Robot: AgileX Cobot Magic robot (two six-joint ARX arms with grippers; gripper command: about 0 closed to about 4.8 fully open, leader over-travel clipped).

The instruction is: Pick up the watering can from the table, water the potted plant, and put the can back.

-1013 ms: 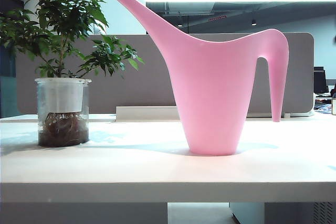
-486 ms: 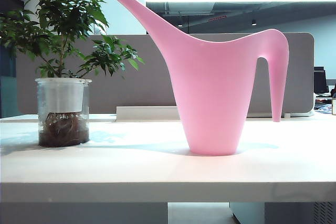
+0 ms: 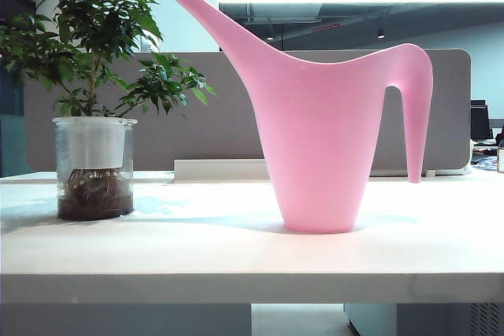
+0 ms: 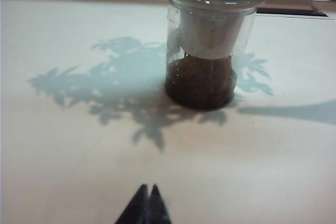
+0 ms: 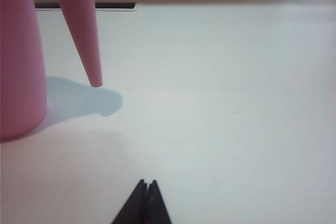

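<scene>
The pink watering can [image 3: 319, 139] stands upright on the white table [image 3: 236, 253], its long spout pointing up toward the potted plant [image 3: 94, 155] at the left. No arm shows in the exterior view. In the left wrist view my left gripper [image 4: 147, 188] is shut and empty, well short of the potted plant [image 4: 207, 51] in its glass cylinder. In the right wrist view my right gripper [image 5: 147, 183] is shut on nothing, low over the table, apart from the watering can [image 5: 18, 61] and its hanging handle end [image 5: 86, 45].
A grey divider panel [image 3: 236, 108] backs the table, with a low white rail [image 3: 216, 169] at its foot. The table's front edge [image 3: 252, 287] runs across the near side. Leaf shadows [image 4: 110, 85] lie on the tabletop beside the pot.
</scene>
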